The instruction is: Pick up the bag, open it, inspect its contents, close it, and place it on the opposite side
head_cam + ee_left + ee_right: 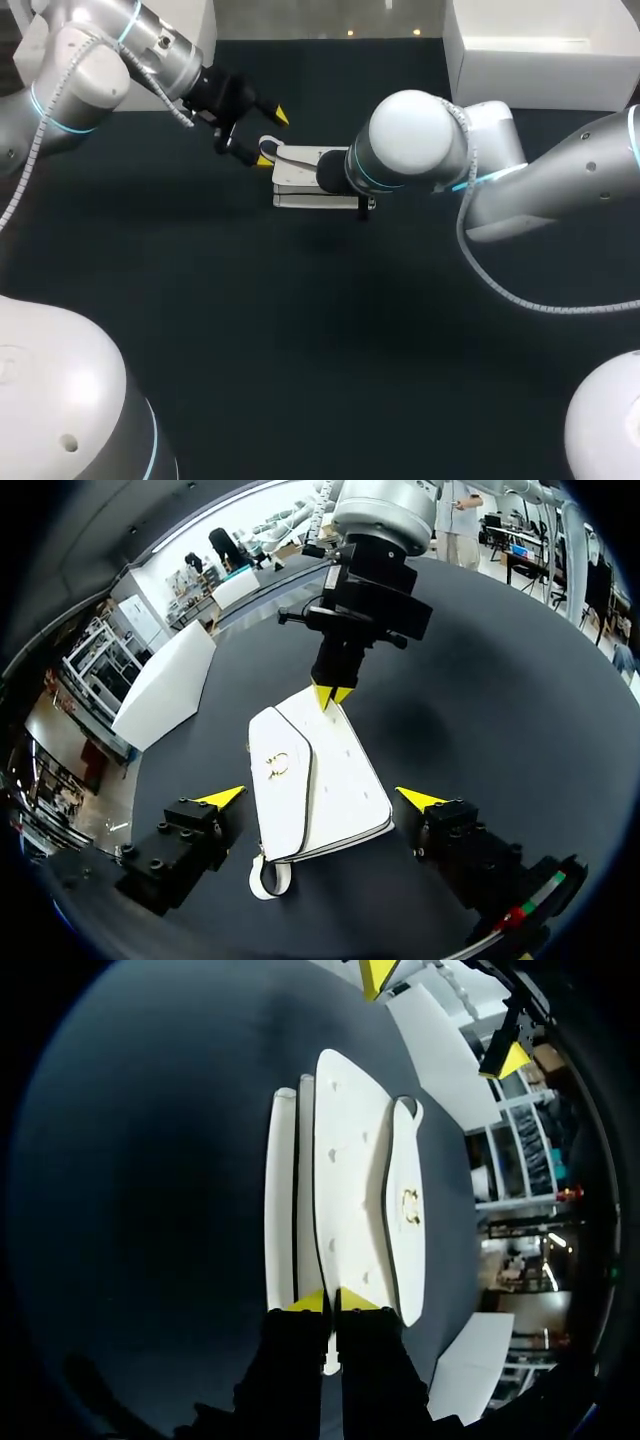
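A white bag (300, 185) lies flat on the dark table, its flap bearing a gold ring clasp (278, 765). My right gripper (330, 1302) is shut on the thin edge of the bag (350, 1160) at its right end, the yellow tips pressed together. From the left wrist view that same right gripper (333, 695) meets the bag's far edge. In the head view the right arm (410, 140) hides its own fingers. At the bag's left end my left gripper (272, 137) hangs open just above it, with the bag (330, 770) showing between its wide-spread fingers, untouched.
A white box (540, 50) stands at the back right of the table and another white box (165, 685) at the back left. A short white strap loop (265, 880) sticks out from the bag's left end.
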Robot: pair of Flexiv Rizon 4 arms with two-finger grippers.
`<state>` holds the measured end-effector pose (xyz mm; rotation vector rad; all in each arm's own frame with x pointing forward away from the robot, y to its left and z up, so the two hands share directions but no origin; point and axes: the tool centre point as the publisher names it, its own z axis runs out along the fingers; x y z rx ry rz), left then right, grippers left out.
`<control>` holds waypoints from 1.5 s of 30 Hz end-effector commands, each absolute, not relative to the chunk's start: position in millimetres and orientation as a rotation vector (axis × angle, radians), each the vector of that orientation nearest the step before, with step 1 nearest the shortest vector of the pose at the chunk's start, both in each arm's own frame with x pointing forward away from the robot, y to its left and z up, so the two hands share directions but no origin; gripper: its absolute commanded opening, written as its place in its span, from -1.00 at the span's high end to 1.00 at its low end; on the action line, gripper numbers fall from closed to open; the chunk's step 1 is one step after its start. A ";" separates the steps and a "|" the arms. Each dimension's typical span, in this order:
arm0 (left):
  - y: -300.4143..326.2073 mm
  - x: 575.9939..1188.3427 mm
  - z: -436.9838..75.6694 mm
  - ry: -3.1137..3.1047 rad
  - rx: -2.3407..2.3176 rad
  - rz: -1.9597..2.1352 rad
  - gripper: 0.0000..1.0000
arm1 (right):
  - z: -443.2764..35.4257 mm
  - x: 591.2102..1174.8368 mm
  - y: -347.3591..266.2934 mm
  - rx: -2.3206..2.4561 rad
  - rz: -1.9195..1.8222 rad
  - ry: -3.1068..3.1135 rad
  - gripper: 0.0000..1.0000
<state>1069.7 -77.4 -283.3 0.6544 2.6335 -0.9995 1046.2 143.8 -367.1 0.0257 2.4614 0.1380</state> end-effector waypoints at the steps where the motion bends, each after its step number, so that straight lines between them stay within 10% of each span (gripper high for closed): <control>1: -90.1 1066.7 -299.5 2.558 0.736 -0.995 -1.00 | -369.4 1045.1 144.0 0.027 0.141 2.455 1.00; 13: -108.4 1075.7 -313.4 2.456 0.885 -1.001 -0.98 | -369.4 1045.1 144.0 0.027 0.141 2.455 1.00; 15: -109.7 1078.2 -314.2 2.450 0.893 -1.009 -0.47 | -369.4 1045.1 144.0 0.027 0.141 2.455 1.00; 29: -111.4 1087.8 -317.7 2.446 0.897 -1.012 0.05 | -369.4 1045.1 144.0 0.027 0.141 2.455 1.00; 45: -117.8 1088.9 -329.8 2.478 0.948 -1.003 0.16 | -369.4 1045.1 144.0 0.027 0.141 2.455 1.00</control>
